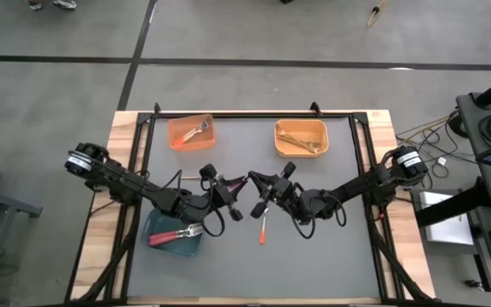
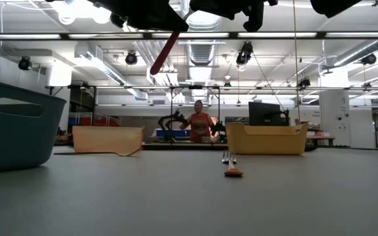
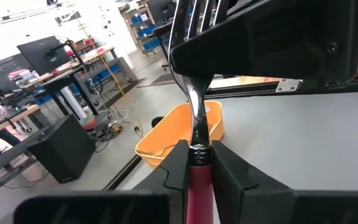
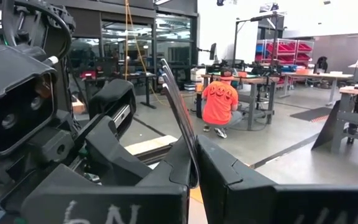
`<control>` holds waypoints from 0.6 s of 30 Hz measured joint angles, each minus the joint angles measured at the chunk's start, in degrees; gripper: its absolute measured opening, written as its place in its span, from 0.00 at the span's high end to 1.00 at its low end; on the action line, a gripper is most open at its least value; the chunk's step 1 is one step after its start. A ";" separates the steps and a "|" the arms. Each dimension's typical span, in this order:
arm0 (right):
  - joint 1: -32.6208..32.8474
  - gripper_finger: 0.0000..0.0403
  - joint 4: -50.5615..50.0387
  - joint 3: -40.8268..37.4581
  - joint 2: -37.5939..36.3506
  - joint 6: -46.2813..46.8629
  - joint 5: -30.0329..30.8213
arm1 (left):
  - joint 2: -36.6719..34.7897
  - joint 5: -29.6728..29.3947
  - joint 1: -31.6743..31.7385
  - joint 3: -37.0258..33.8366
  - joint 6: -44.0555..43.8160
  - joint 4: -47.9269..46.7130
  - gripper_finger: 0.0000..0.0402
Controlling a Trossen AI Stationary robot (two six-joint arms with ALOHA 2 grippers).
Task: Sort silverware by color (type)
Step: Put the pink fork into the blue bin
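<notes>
A red-handled fork (image 1: 244, 182) is held in the air between my two grippers above the middle of the grey mat. My left gripper (image 3: 196, 158) is shut on its handle. My right gripper (image 4: 194, 168) is shut on its metal part, with the tines (image 4: 173, 93) sticking out past the fingers. In the low view the red handle (image 2: 163, 52) slants down below the dark grippers. An orange-handled fork (image 1: 263, 227) lies flat on the mat just nearer than the grippers. My left gripper pinches the fork between its two fingers at the top of the red handle (image 3: 197, 171), right where the metal neck (image 3: 196, 121) begins. The handle runs back between the fingers. The fork is lifted clear of the mat. My right gripper pinches the fork's head between its two fingers, at the root of the tines. It comes at the fork from the side opposite my left gripper, and the tines stand out beyond the fingertips. The fork is clear of the mat.
A teal bin (image 1: 162, 246) at the mat's near left holds red-handled forks. An orange bin (image 1: 177, 141) with a fork sits at the far left. A yellow-orange bin (image 1: 280, 145) with gold forks sits at the far right. A person shows in the room beyond the table.
</notes>
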 joint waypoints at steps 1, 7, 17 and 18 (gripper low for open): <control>0.00 0.98 -0.08 0.01 0.00 -0.02 -0.01 | 0.00 0.00 0.00 0.00 -0.23 -0.02 0.94; 0.00 0.96 -0.47 0.04 0.00 -0.72 0.00 | 0.00 0.40 -0.01 0.00 -1.51 -0.04 0.94; 0.17 0.76 -2.22 0.04 -0.52 -1.27 0.46 | -0.58 1.30 -0.31 -0.02 -3.30 -0.60 0.96; 0.20 0.74 -2.63 0.04 -0.80 -1.20 0.46 | -0.89 1.29 -0.42 -0.02 -3.30 -0.78 0.97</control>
